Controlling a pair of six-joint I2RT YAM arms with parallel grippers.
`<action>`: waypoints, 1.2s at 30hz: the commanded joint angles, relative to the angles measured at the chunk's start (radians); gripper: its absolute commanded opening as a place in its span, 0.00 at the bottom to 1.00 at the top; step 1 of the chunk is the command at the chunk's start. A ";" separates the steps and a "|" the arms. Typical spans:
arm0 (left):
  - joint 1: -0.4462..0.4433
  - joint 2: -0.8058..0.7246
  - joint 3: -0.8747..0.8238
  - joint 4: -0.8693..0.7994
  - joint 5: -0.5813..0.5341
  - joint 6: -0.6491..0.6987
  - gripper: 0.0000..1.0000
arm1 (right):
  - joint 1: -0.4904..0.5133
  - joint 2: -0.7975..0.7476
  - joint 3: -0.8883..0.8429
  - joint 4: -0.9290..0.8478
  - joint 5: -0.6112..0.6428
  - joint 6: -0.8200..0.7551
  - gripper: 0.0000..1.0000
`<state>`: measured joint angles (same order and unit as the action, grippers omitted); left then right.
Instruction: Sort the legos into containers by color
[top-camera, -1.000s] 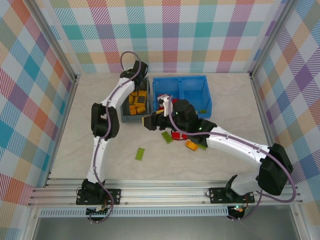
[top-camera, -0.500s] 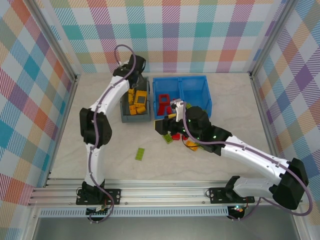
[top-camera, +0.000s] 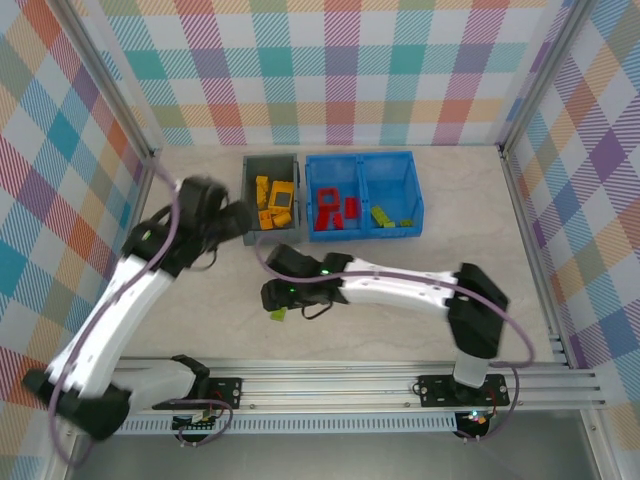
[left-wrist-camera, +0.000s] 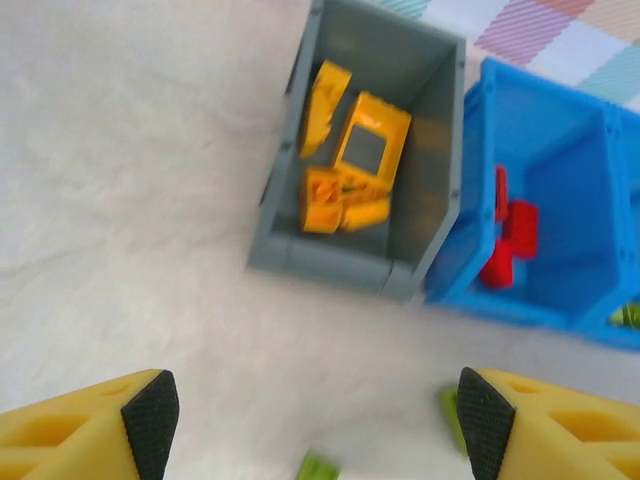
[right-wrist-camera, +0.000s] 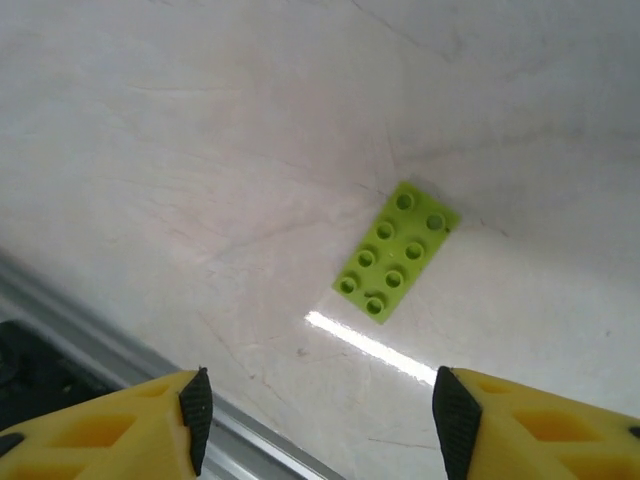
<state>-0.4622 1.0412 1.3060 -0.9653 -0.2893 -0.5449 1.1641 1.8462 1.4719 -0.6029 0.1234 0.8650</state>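
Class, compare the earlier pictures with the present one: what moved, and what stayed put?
The left tool pulled back from the far end of the grey bin to its left side, open. The right tool swung left and hovers open over the green brick. Nothing was grasped. The grey bin, blue bin and that brick stayed put.

The right gripper (right-wrist-camera: 322, 418) has its yellow fingers (right-wrist-camera: 120, 425) spread wide, with nothing between the black pads. Beyond the gap, a lime green lego plate (right-wrist-camera: 393, 252), two by four studs, lies flat and diagonal on the pale table (right-wrist-camera: 200, 150). A metal rail (right-wrist-camera: 120, 345) crosses the lower left corner.
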 joint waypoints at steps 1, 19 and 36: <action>0.002 -0.190 -0.078 -0.115 0.062 0.035 0.76 | -0.004 0.140 0.201 -0.368 0.010 0.232 0.61; 0.002 -0.468 -0.146 -0.264 0.137 0.029 0.75 | 0.000 0.566 0.711 -0.665 -0.003 0.406 0.70; 0.002 -0.482 -0.142 -0.238 0.192 0.025 0.75 | -0.026 0.617 0.655 -0.575 -0.028 0.428 0.52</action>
<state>-0.4622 0.5755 1.1469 -1.2041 -0.1310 -0.5236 1.1484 2.4584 2.1540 -1.1709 0.0940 1.2747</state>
